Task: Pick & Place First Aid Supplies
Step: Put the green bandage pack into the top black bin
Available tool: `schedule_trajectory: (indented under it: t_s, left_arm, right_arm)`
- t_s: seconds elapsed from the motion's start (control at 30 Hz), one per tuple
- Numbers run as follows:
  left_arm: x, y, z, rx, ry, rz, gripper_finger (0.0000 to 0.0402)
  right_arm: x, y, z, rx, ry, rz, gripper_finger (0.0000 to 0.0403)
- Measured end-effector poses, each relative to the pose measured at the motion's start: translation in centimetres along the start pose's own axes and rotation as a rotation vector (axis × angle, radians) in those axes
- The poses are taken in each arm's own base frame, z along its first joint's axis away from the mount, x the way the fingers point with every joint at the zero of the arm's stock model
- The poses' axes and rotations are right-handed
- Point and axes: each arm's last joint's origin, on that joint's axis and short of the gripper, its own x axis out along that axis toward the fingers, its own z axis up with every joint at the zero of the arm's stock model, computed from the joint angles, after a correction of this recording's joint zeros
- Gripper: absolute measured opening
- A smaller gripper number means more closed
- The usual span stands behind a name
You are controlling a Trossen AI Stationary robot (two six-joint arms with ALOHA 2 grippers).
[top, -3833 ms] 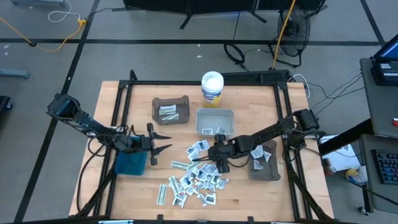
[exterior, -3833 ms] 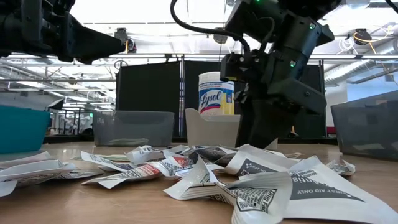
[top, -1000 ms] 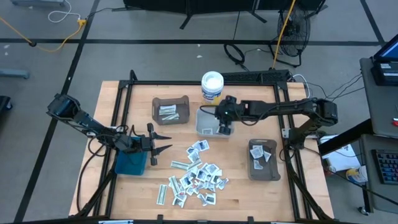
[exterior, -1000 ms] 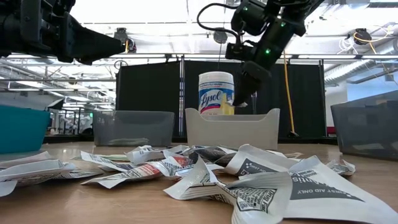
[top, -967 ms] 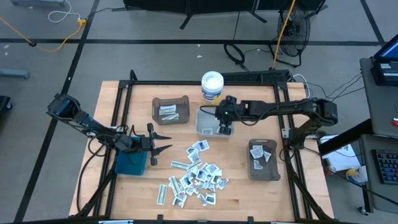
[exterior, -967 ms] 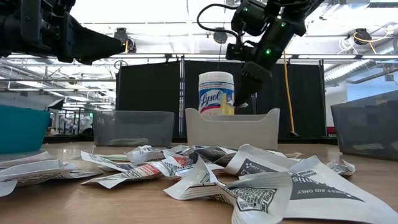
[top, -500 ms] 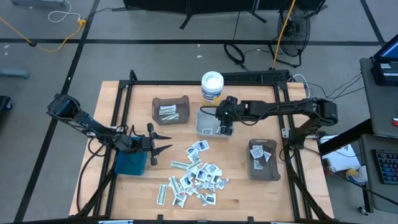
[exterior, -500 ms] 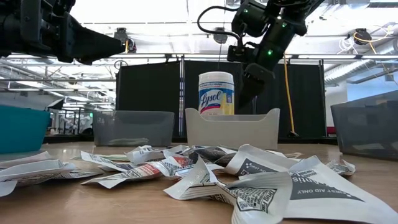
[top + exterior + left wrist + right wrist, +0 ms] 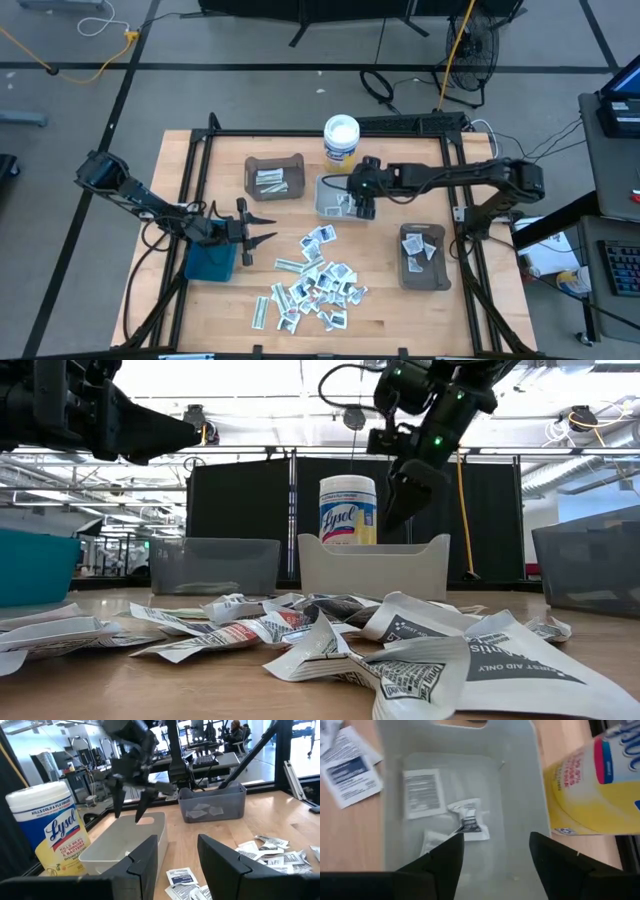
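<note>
Drop step: right gripper [image 9: 492, 852], jaws spread and empty, above the white bin [image 9: 390, 810] with packets [image 9: 467, 820] lying below them; next, likely another packet from the pile [image 9: 318, 283]; left gripper [image 9: 262, 226] idle, jaws parted.

One camera looks straight down on the whole bench [image 9: 400, 300]; another sits level at its near edge. Wrist cameras look past their fingers; all show the pale bin [image 9: 335, 197].
</note>
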Motion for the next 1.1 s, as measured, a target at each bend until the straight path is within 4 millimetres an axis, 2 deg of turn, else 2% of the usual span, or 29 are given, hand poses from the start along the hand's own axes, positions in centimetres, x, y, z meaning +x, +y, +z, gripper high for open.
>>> schedule_trajectory:
  t_s: [0.23,0.37,0.63,0.77,0.97,1.1]
  left_arm:
    - [1.1,0.3,-0.3,-0.100,0.084,-0.052,0.0145]
    - [3.0,-0.7,1.6,-0.138,0.188,-0.130,0.0145]
    - [5.8,-4.9,5.5,-0.065,0.373,-0.328,0.0145]
    - [6.5,-7.0,6.9,-0.129,0.398,-0.415,0.0145]
    - [7.5,-10.4,6.7,-0.244,0.460,-0.472,0.0145]
    - [8.6,-12.9,5.4,-0.265,0.530,-0.481,0.0145]
  right_arm:
    - [-2.6,2.6,0.4,-0.138,-0.072,0.048,0.0217]
    - [-4.5,4.1,-0.7,-0.200,-0.159,0.072,0.0215]
    - [-8.0,5.4,-4.7,-0.189,-0.463,0.089,0.0212]
    - [-8.7,6.0,-7.1,-0.170,-0.629,0.101,0.0210]
    - [-8.5,6.9,-10.4,-0.151,-0.806,0.123,0.0210]
    - [-8.1,7.4,-11.7,-0.153,-0.888,0.133,0.0210]
